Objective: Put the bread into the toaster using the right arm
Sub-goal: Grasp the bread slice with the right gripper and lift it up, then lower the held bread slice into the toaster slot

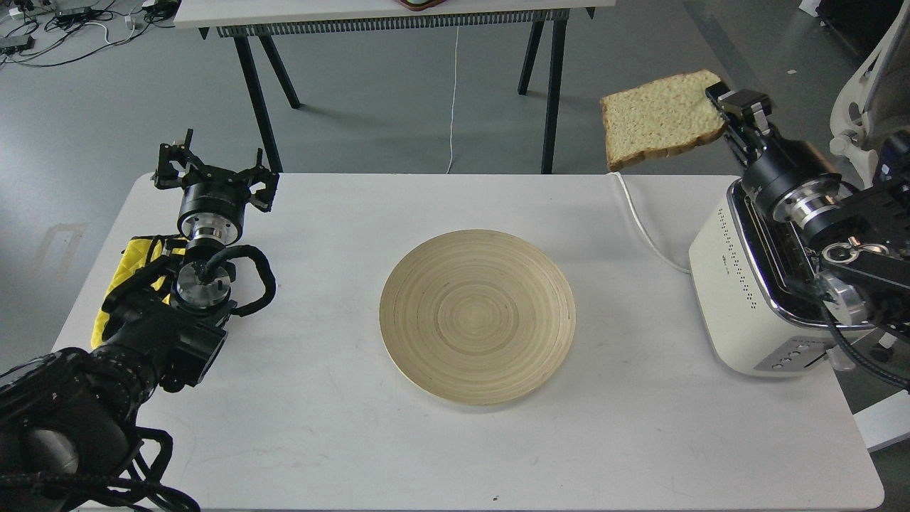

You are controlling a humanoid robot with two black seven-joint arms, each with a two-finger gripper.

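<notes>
My right gripper (pixel 719 105) is shut on the right edge of the bread (pixel 657 118), a pale tan slice with a brown crust. It holds the slice high in the air, above the table's far right corner and to the left of the toaster. The cream-white toaster (pixel 739 284) stands at the table's right edge. My right arm covers most of its chrome top and slots. My left gripper (pixel 211 165) is open and empty near the table's far left corner.
A round wooden plate (pixel 477 316) lies empty in the middle of the white table (pixel 320 427). The toaster's white cord (pixel 643 227) runs across the far right of the table. A yellow cloth (pixel 124 274) lies under my left arm. Another table (pixel 398 14) stands behind.
</notes>
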